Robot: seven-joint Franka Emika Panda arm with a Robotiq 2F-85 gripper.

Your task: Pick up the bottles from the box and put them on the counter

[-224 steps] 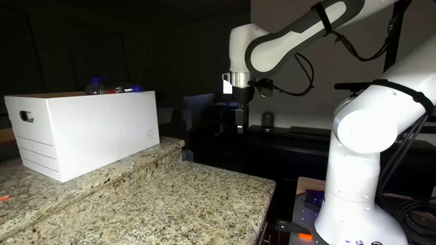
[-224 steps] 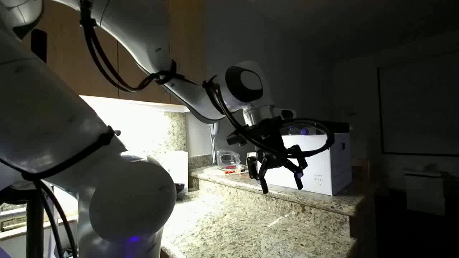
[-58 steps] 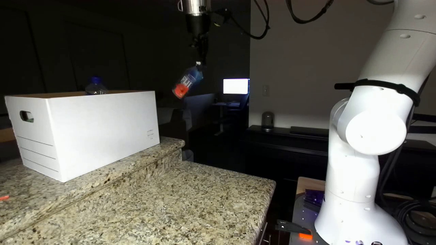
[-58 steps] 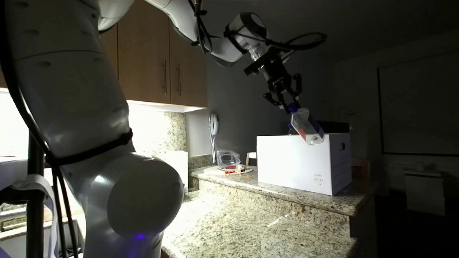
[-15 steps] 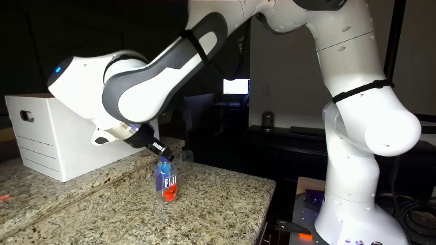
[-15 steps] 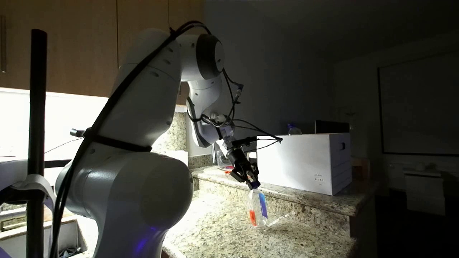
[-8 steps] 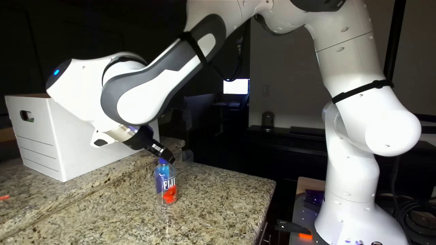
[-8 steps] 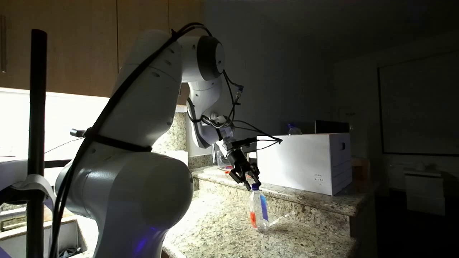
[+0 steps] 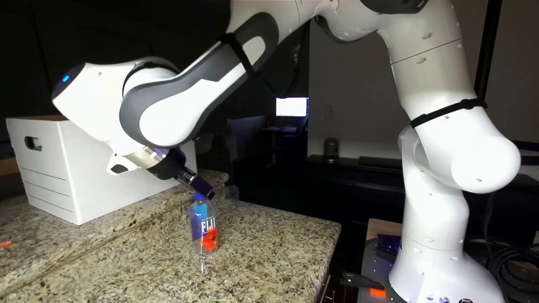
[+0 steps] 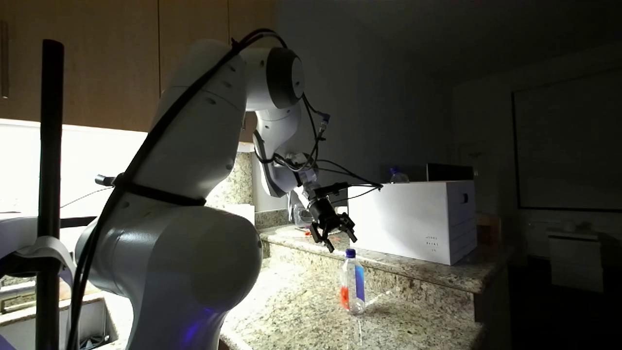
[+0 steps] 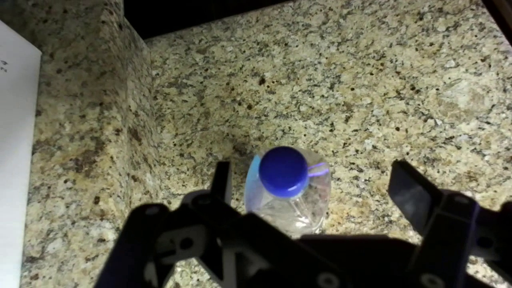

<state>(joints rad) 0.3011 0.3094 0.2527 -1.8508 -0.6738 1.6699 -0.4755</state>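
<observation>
Bottle [image 10: 353,282], clear, upright, blue-capped, red-orange low down (gripper [image 10: 343,245], jaws wide apart).

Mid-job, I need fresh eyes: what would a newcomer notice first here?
Probably the blue-capped bottle standing upright on the lower counter, close to the open pincer. Next comes the big white box on the raised ledge, with another bottle showing over its top.

Plastic bottle [image 10: 354,286] (glossy), granite counter [image 9: 269,235], cardboard box [image 10: 401,221]
</observation>
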